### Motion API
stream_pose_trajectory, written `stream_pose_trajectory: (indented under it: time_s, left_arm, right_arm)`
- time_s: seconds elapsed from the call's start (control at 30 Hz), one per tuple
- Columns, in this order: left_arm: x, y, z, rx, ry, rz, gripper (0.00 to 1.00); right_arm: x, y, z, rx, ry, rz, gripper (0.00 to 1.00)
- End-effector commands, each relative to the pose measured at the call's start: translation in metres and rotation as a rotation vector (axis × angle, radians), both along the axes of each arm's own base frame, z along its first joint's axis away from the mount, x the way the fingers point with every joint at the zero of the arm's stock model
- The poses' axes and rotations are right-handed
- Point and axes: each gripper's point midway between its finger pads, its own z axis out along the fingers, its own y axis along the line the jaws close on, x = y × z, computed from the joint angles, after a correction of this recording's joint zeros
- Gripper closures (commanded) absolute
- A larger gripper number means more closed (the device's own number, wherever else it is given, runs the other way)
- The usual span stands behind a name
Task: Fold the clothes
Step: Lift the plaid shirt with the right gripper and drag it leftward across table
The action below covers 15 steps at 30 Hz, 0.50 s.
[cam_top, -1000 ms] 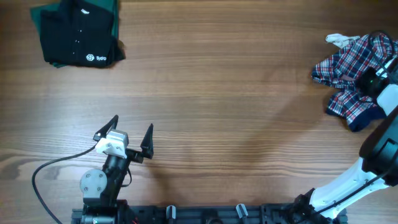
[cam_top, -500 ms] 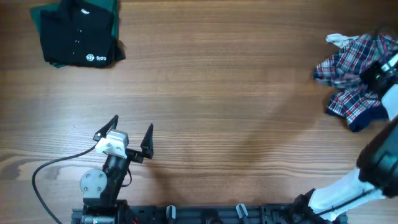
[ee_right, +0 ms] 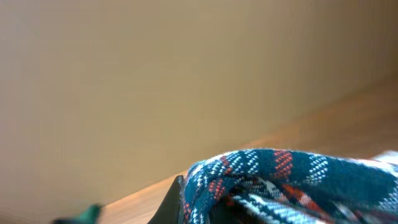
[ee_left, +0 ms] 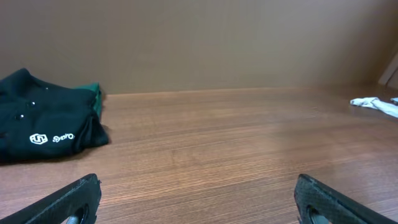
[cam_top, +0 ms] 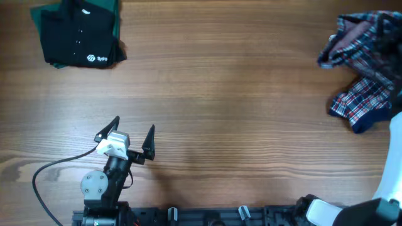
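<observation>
The clothes, a red, white and navy plaid shirt [cam_top: 367, 69], lie bunched at the table's far right edge. The shirt's upper part is raised and blurred, while the lower part rests on the wood. In the right wrist view plaid cloth [ee_right: 280, 180] fills the jaws beside one dark finger [ee_right: 172, 202], so my right gripper is shut on the shirt. The overhead view shows that gripper itself, dark and blurred, at the right edge. My left gripper [cam_top: 133, 125] stands open over bare wood near the front left, its jaws [ee_left: 202, 199] wide apart with nothing between them.
A folded black garment with a white logo [cam_top: 78, 41] lies on green cloth at the back left corner, also in the left wrist view [ee_left: 43, 127]. A small off-white cloth [ee_left: 373, 104] lies far right. The right arm's white base [cam_top: 389, 194] stands at front right.
The right gripper shut on the plaid shirt and pulled its upper part up and toward the back right. The right arm has risen at the right edge of the overhead view. The left arm stayed still.
</observation>
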Motion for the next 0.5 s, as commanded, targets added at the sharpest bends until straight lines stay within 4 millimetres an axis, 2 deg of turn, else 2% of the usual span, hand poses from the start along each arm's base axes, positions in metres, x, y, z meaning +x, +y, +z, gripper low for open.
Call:
stream_pose_trajectory:
  time_s: [0.0, 0.13, 0.2, 0.33, 0.47]
  left_arm:
    - [0.001, 0.003, -0.001, 0.012, -0.004, 0.014, 0.0]
    - [0.001, 0.003, -0.001, 0.012, -0.004, 0.014, 0.0]
    - [0.001, 0.003, -0.001, 0.012, -0.004, 0.014, 0.0]
    - [0.001, 0.003, -0.001, 0.012, -0.004, 0.014, 0.0]
    - [0.001, 0.003, -0.001, 0.012, -0.004, 0.014, 0.0]
  right_arm:
    - [-0.011, 0.069, 0.045, 0.066, -0.099, 0.222, 0.96]
    - [-0.024, 0.126, 0.078, 0.124, -0.189, 0.435, 0.96]
    - [-0.033, 0.146, 0.093, 0.155, -0.227, 0.526, 0.96]
    - [-0.064, 0.189, 0.131, 0.234, -0.31, 0.754, 0.96]
    - [-0.084, 0.208, 0.151, 0.266, -0.352, 0.854, 0.96]
